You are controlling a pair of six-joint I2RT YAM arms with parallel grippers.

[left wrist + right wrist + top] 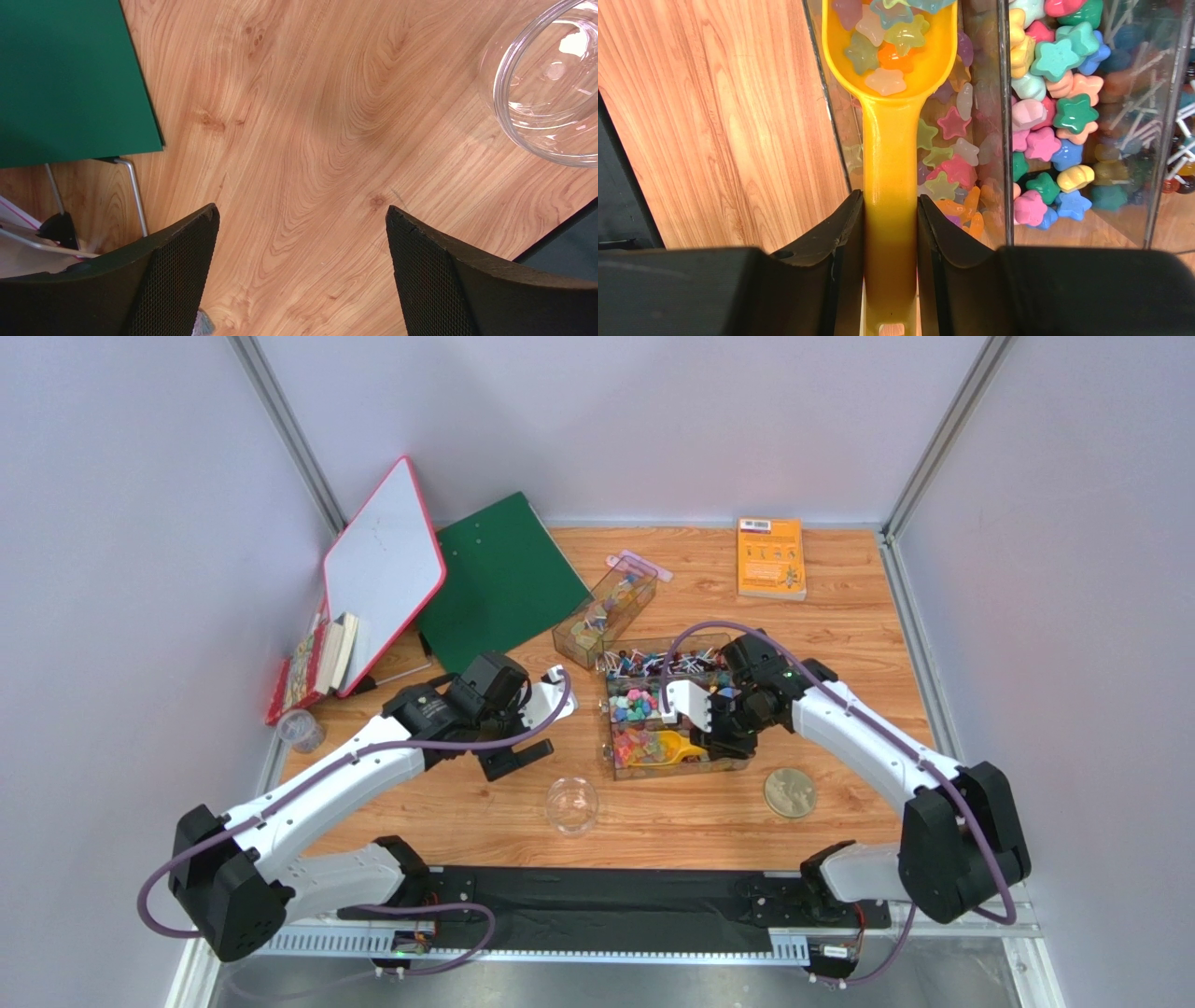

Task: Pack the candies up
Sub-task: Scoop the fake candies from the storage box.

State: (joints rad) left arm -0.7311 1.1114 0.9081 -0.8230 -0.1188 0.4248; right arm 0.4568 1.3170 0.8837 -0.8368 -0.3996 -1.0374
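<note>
The right gripper is clamping the handle of the yellow scoop, with star-shaped candies heaped just ahead of its fingers. The left gripper is hanging wide open and empty. The clear jar beyond its right finger is holding nothing, so packing is barely starting.

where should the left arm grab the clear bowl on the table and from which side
Probably the rim, from straight above. The clear bowl sits upright, mouth up and seemingly empty, so one jaw can drop inside and the other outside its thin round wall. The left gripper, jaws wide open, hovers just beside it, so pinching the rim's nearest side looks simplest.
</note>
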